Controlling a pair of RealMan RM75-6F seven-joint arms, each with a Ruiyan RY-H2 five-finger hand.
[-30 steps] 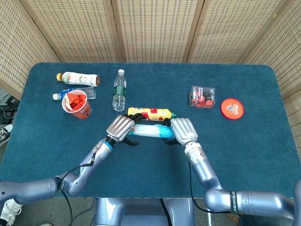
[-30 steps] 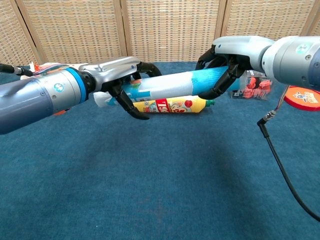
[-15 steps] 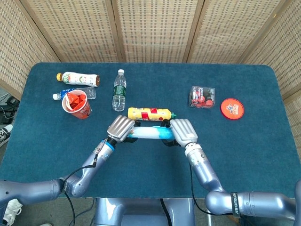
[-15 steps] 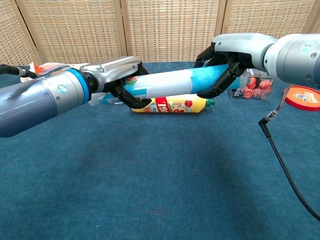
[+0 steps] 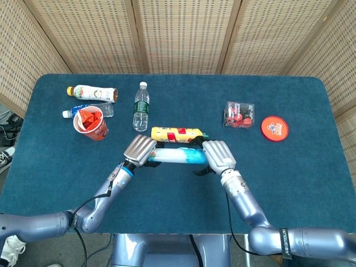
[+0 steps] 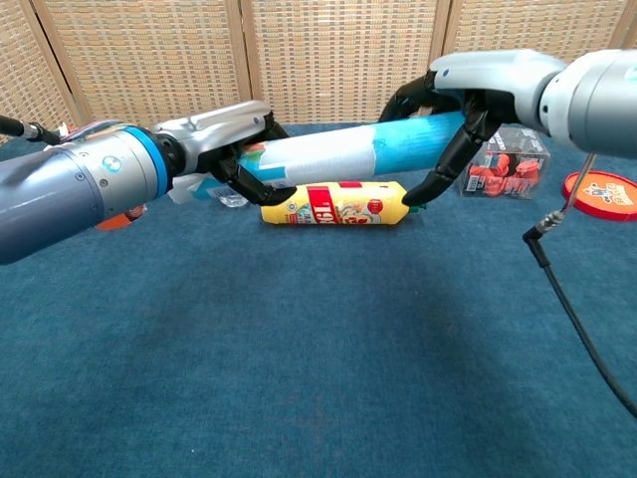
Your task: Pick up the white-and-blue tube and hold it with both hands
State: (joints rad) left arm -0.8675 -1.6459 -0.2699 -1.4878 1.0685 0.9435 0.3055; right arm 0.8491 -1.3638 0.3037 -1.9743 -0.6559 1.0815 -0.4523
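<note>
The white-and-blue tube (image 5: 175, 156) (image 6: 348, 151) hangs level above the blue table, held at one end. My left hand (image 5: 140, 151) (image 6: 227, 144) grips its white end with fingers curled under it. At the tube's blue end, my right hand (image 5: 218, 156) (image 6: 468, 105) is opening, fingers spread apart. Just behind and below the tube lies a yellow bottle (image 5: 177, 133) (image 6: 333, 203) on its side, touching neither hand.
A clear water bottle (image 5: 141, 106) lies behind the hands. At the far left sit a red cup (image 5: 90, 123) and two lying bottles (image 5: 92, 93). A clear box of red pieces (image 5: 239, 114) (image 6: 508, 164) and a red disc (image 5: 274, 128) are to the right.
The tube has risen a little with both hands, clearing the yellow bottle. My left hand's fingers have closed around the white end, where they hung loose a second ago.
</note>
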